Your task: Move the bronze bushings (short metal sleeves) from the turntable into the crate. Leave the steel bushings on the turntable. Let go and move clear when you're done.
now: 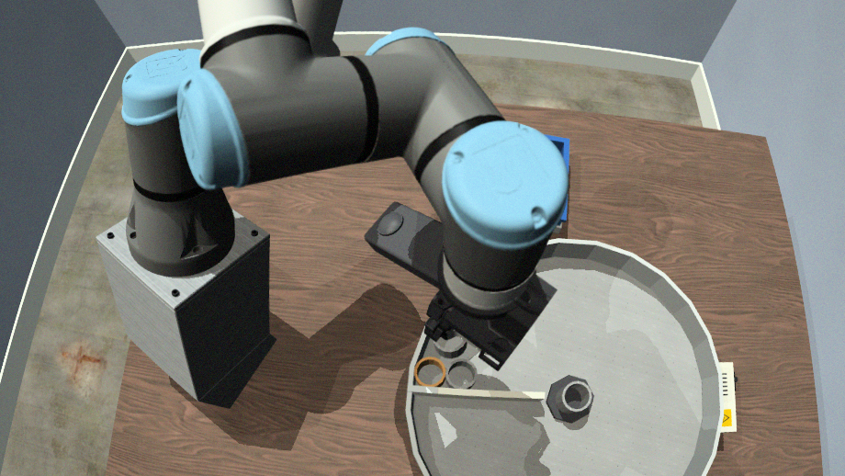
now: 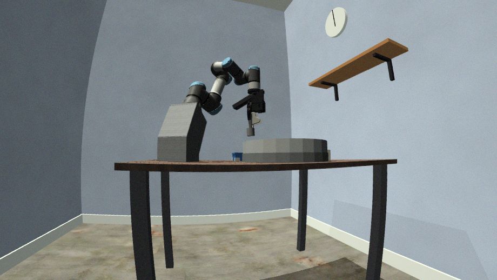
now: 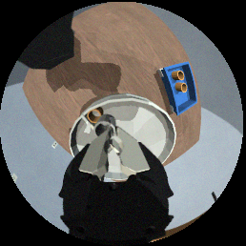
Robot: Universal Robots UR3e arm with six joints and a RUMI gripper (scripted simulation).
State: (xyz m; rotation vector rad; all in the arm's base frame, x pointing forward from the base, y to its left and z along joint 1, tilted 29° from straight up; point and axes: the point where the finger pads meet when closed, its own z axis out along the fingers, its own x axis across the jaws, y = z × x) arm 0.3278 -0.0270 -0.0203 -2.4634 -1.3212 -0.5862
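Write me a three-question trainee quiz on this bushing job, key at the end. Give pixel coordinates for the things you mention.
1. How many bushings lie in the blue crate (image 1: 565,210) (image 2: 237,154) (image 3: 182,103)?
2. True or false: every bronze bushing is off the turntable (image 1: 638,331) (image 2: 284,146) (image 3: 161,138).
3. The gripper (image 1: 453,332) (image 2: 250,127) (image 3: 114,127) is: (a) open; (b) shut on a bronze bushing; (c) shut on a steel one.

Key: 1. Two, both bronze. 2. False; a bronze ring (image 1: 416,373) (image 3: 89,118) stands there. 3. (c), a grey sleeve (image 1: 450,345) (image 2: 250,132) (image 3: 101,128).

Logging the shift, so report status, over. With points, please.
Gripper (image 2: 250,127) (image 3: 114,127) shut on steel bushing (image 1: 449,345) (image 2: 250,132) (image 3: 101,128), above turntable (image 1: 650,355) (image 2: 284,146) (image 3: 157,138). One bronze bushing (image 1: 416,372) (image 3: 90,115) there, two in crate (image 1: 557,139) (image 2: 237,154) (image 3: 193,86). Held steel looks in the way of grasping bronze.
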